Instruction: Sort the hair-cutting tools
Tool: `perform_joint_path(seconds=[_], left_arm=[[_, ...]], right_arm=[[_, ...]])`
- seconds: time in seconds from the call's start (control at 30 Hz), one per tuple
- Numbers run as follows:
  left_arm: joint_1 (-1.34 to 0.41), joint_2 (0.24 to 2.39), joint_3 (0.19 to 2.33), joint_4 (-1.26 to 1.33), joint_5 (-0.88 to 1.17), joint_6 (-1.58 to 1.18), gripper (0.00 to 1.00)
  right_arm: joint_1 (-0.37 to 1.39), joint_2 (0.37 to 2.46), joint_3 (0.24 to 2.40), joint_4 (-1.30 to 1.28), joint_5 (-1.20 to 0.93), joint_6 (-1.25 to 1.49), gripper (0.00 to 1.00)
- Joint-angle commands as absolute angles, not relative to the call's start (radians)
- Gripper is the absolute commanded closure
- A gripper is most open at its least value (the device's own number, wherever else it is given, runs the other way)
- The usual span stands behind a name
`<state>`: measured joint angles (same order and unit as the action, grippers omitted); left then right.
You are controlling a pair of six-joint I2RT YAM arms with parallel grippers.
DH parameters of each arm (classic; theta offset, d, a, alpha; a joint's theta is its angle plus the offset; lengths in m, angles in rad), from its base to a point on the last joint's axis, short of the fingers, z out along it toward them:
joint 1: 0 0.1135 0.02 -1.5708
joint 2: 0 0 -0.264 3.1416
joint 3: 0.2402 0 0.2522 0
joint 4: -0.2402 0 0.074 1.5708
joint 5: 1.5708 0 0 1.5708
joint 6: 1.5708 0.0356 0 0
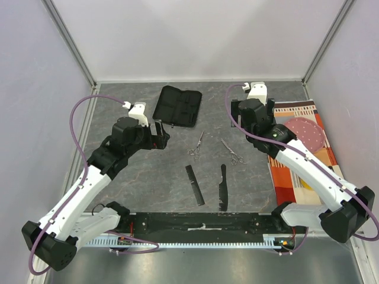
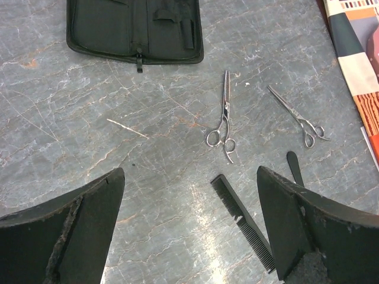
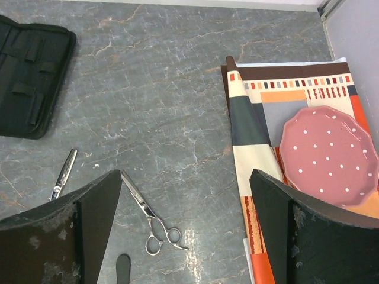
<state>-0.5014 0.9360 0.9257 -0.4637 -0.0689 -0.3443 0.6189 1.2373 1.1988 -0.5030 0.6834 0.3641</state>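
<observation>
Grippers: left gripper (image 2: 189,171) and right gripper (image 3: 185,174) are hanging spread wide, holding nothing.
Tools: left scissors (image 1: 197,145), right scissors (image 1: 232,152), flat comb (image 1: 195,184), handle comb (image 1: 223,188) are lying mid-table.
Feel: probably light, stiff, slippery; pinching their middles is looking best.

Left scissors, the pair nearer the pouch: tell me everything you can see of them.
The left scissors are slim, shiny silver metal, blades shut, one blade toothed. Two finger rings and a curled tang sit at the near end; the tips point to the far side, short of the pouch. They lie flat on the grey marbled table, apart from the other scissors and the straight comb, touched by nothing else.
</observation>
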Motion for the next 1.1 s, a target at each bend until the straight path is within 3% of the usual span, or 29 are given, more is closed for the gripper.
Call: perform_joint_path(seconds=[0.0, 0.27, 0.63, 1.07], left_arm=[[-0.505, 0.919, 0.925, -0.451, -0.066, -0.36, 0.02], [-0.505, 0.9, 0.917, -0.463, -0.08, -0.356, 0.02], [-0.505, 0.884, 0.911, -0.492, -0.072, -0.4, 0.05], [-0.505, 0.862, 0.908, -0.551, -0.058, -0.462, 0.12]], right_arm=[[0.626, 1.22, 1.203, -0.48, 0.724, 0.324, 0.03], [0.626, 1.183, 1.115, -0.445, 0.598, 0.301, 0.02], [0.669, 1.201, 1.106, -0.675, 0.48, 0.478, 0.04], [1.064, 1.235, 0.901, -0.807, 0.577, 1.018, 0.05]])
